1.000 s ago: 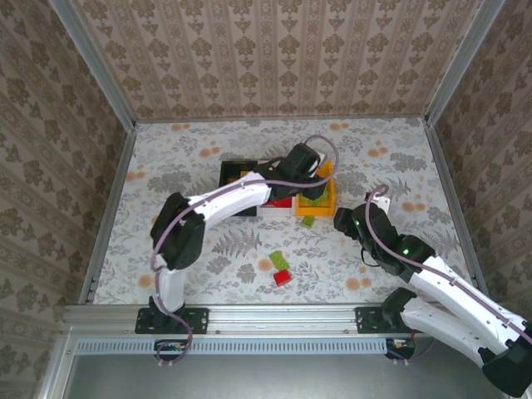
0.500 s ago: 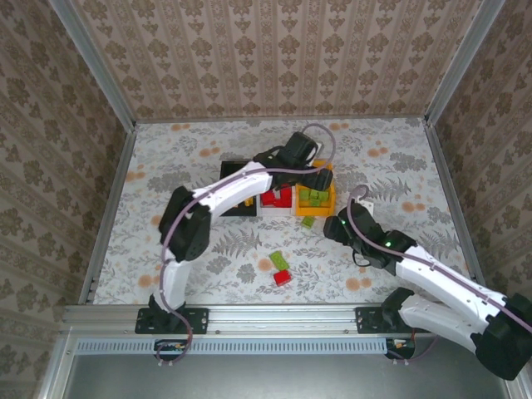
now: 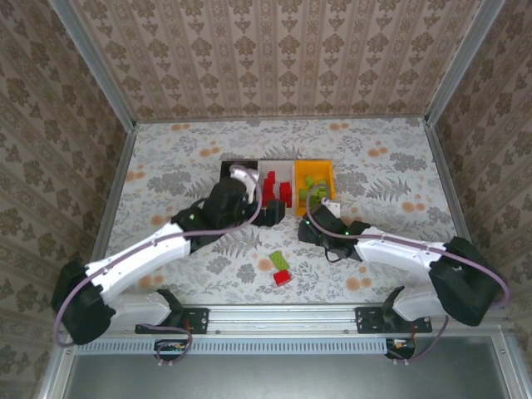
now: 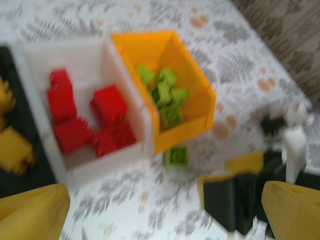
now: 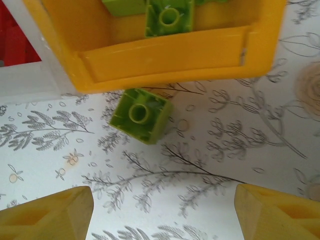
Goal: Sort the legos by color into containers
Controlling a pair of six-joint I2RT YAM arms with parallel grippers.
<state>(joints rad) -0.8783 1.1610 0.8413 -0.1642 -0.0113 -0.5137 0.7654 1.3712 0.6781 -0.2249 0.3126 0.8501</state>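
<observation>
The left arm has pulled back from over the orange bin to the bins' near side, and the left gripper is now spread wide and empty. The right gripper has moved in, fingers apart, facing a loose green lego just beside the orange bin's front wall. Red legos lie in the white bin. A second green lego and a single red lego sit nearer on the table.

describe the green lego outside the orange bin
Find the orange bin, rightmost of three. Just outside its near wall one green lego lies alone on the table; other greens are in the bin or beside a red brick.
</observation>
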